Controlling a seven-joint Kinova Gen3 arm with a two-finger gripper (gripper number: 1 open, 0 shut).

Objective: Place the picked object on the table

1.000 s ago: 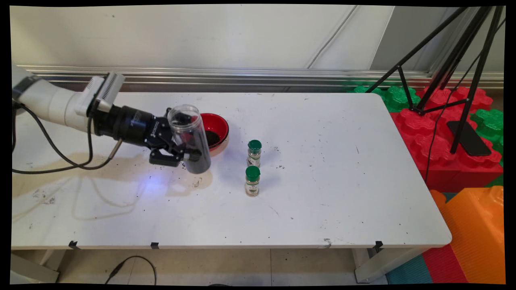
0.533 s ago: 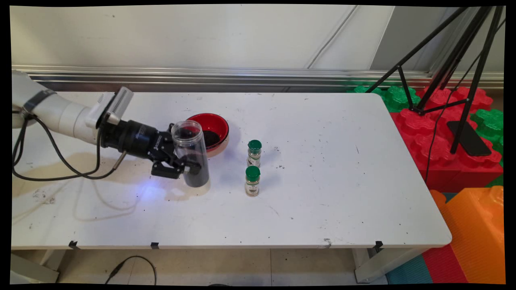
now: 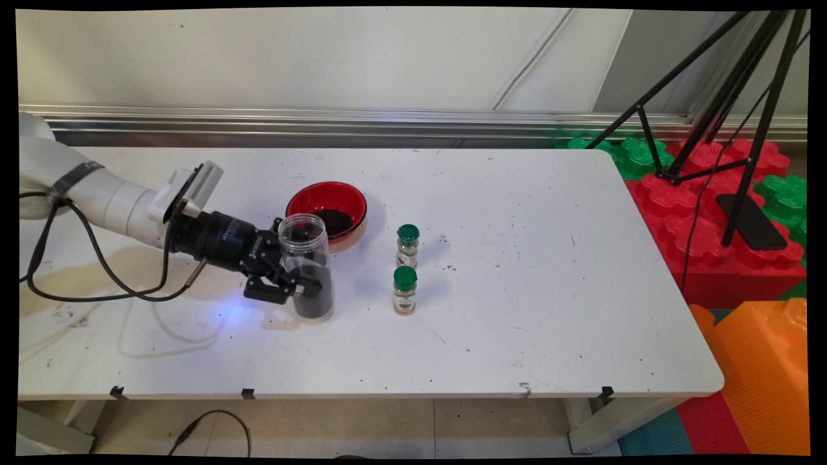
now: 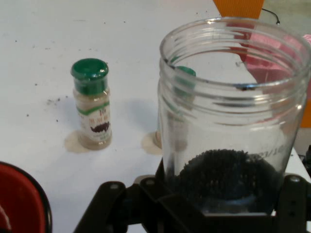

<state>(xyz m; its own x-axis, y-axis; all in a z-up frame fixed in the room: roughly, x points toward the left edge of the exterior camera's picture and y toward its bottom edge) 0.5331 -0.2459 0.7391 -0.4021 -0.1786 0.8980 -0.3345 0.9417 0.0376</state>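
Over the last second the clear jar (image 3: 307, 265) has straightened a little and is nearly upright, and it has come lower and nearer to the camera, away from the red bowl. The gripper (image 3: 298, 286) is pinching the jar low on its body, one finger on each side. Dark grains remain in the bottom of the jar, and a dark heap lies in the bowl (so a pour looks finished, as far as I can judge). The base of the jar is at the table (image 3: 517, 310) or just above it; I cannot tell which.

To the right, two small spice bottles with green caps, the far bottle (image 3: 408, 245) and the near bottle (image 3: 404, 290), stand near the jar but apart from it. The bowl is just behind the jar. In front there is open table up to the near edge, and the right half is free also.
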